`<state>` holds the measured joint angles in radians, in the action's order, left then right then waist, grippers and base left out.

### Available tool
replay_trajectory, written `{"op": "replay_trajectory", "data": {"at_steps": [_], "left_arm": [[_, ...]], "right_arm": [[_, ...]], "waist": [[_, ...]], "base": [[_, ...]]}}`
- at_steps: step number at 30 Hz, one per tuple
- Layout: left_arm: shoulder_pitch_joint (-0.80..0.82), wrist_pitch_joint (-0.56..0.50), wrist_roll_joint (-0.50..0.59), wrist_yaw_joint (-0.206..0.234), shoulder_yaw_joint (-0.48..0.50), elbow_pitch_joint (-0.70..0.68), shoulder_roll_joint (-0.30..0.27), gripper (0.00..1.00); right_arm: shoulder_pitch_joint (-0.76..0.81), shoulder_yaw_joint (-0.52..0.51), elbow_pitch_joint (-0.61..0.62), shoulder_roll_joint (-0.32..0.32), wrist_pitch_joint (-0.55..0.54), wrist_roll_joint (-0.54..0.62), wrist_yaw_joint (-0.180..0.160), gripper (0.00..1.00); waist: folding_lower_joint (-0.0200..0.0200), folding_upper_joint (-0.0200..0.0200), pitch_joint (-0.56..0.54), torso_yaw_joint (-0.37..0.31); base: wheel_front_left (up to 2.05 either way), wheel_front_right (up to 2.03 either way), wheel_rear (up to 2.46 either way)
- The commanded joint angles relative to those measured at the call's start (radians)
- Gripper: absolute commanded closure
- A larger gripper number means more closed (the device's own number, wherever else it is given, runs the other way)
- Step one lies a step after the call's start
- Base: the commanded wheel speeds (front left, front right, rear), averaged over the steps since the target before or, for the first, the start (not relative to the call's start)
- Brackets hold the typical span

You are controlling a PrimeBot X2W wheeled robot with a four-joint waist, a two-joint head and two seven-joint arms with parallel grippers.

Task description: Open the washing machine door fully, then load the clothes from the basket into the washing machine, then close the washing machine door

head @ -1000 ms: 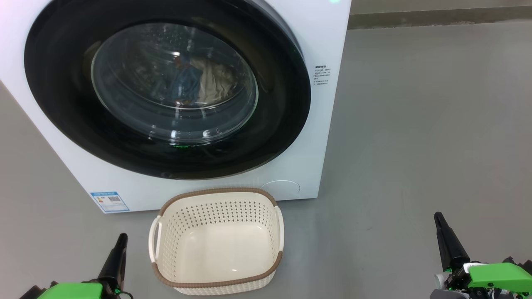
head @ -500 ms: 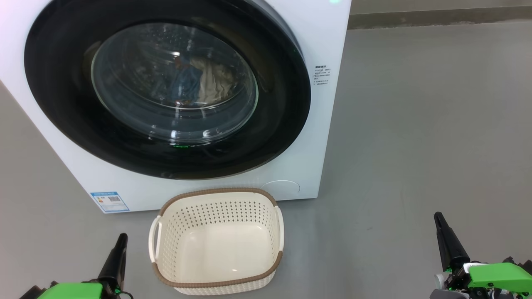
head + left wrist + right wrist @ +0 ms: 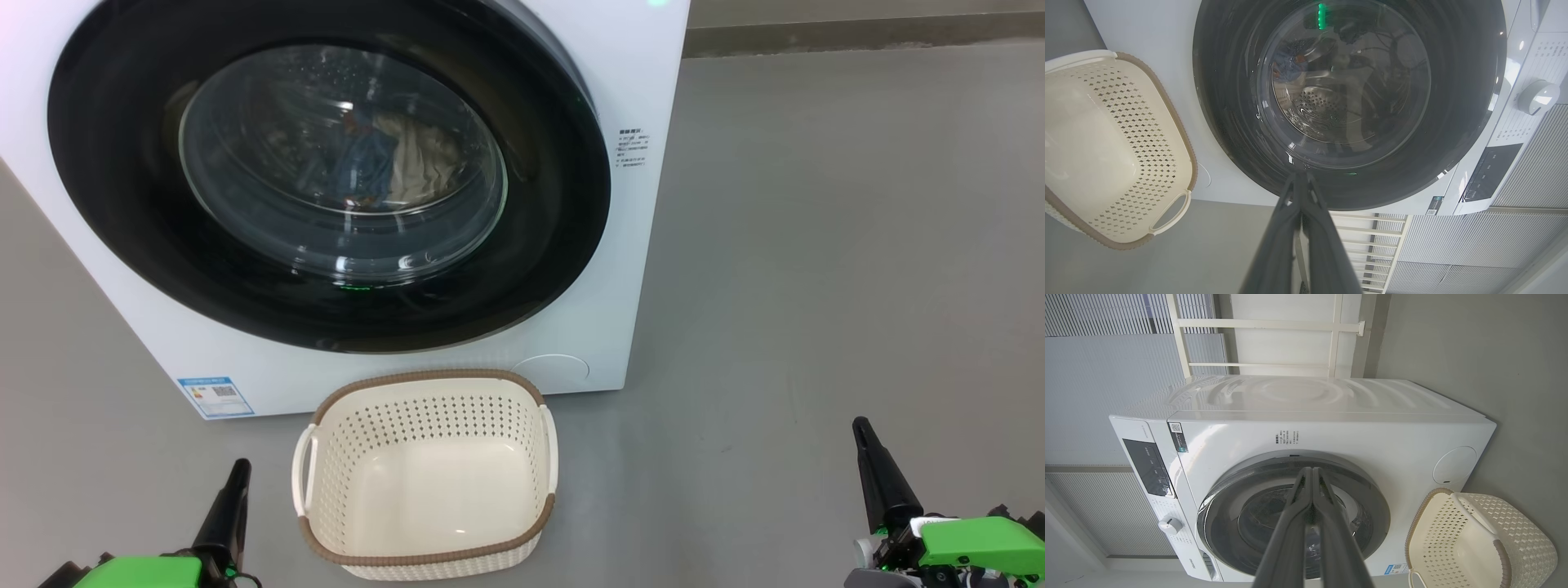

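The white washing machine (image 3: 645,90) fills the upper left of the head view, and its round black door (image 3: 106,188) lies flush against the front. Through the glass window I see the clothes (image 3: 392,159), blue and cream fabric inside the drum. On the floor in front stands the cream basket (image 3: 424,478), with nothing in it. My left gripper (image 3: 239,469) is shut at the lower left, just left of the basket. At the lower right my right gripper (image 3: 860,426) is shut, well away from the machine. Both wrist views show the fingers pressed together, the left (image 3: 1300,176) and the right (image 3: 1311,470).
Grey floor (image 3: 816,245) spreads to the right of the machine. A blue label sticker (image 3: 215,394) sits at the machine's lower left corner. The control panel and knob (image 3: 1537,96) show in the left wrist view. A pale railing and ribbed wall (image 3: 1274,343) stand behind the machine.
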<state>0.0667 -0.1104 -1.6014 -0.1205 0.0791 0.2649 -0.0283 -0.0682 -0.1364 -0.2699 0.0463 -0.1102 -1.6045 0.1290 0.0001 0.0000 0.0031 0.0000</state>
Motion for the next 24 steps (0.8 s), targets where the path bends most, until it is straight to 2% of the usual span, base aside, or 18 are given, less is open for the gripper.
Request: {"op": "replay_trajectory", "data": {"at_steps": [1,24], "left_arm": [[0.041,-0.003,-0.007,-0.010,0.034,-0.020,-0.022,1.00],[0.041,-0.003,-0.007,-0.010,0.034,-0.020,-0.022,1.00]], "right_arm": [[-0.040,0.022,0.025,0.004,-0.003,-0.004,0.002,1.00],[-0.040,0.023,0.025,0.004,-0.003,-0.004,0.002,1.00]], "waist": [[0.0000,0.0000,0.000,0.000],[0.0000,0.0000,0.000,0.000]], "base": [[0.00,0.00,0.00],[0.00,0.00,0.00]]}}
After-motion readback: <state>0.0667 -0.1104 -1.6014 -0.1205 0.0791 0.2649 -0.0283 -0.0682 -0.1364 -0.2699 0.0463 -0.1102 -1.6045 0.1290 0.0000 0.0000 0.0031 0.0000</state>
